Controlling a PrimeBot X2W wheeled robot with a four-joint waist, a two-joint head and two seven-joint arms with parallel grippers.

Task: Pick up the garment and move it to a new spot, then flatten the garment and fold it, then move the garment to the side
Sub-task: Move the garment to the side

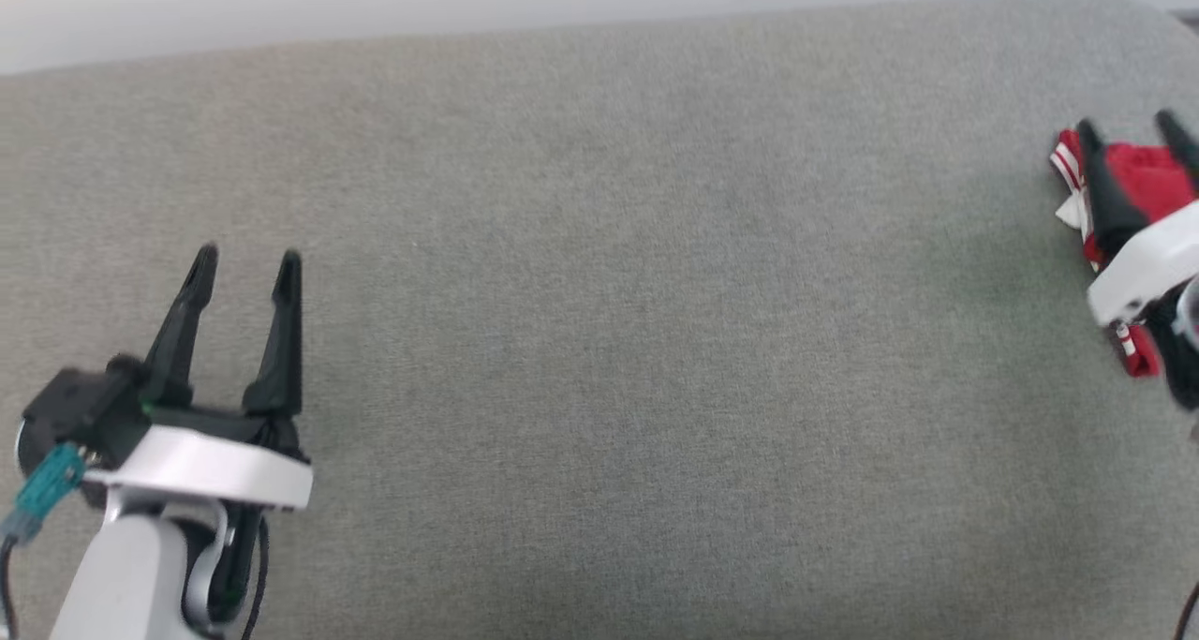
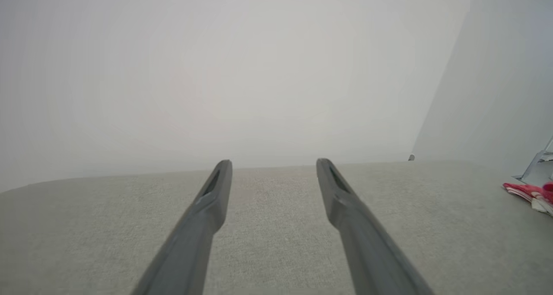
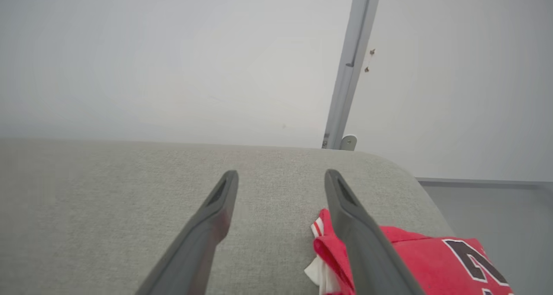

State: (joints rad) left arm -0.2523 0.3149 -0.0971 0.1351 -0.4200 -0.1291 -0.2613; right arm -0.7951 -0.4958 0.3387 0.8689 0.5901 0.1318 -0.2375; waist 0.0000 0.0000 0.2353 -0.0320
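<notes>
The garment [image 1: 1143,176] is a red jersey with white and striped trim, bunched at the far right edge of the grey surface. In the right wrist view the garment [image 3: 432,260] shows a black white-outlined number at the lower right. My right gripper [image 1: 1129,126] hovers open over it, one finger [image 3: 363,247] crossing the red cloth, with nothing between the fingers. My left gripper [image 1: 248,258] stands open at the lower left, far from the garment, above bare fabric. From the left wrist view the garment [image 2: 529,193] is a small red patch at the right edge.
A grey fabric-covered surface [image 1: 599,321] with a rounded far right corner spans the view. A pale wall lies behind it, with a grey metal post [image 3: 350,66] rising past the far edge. The floor [image 3: 497,208] drops away to the right of the surface.
</notes>
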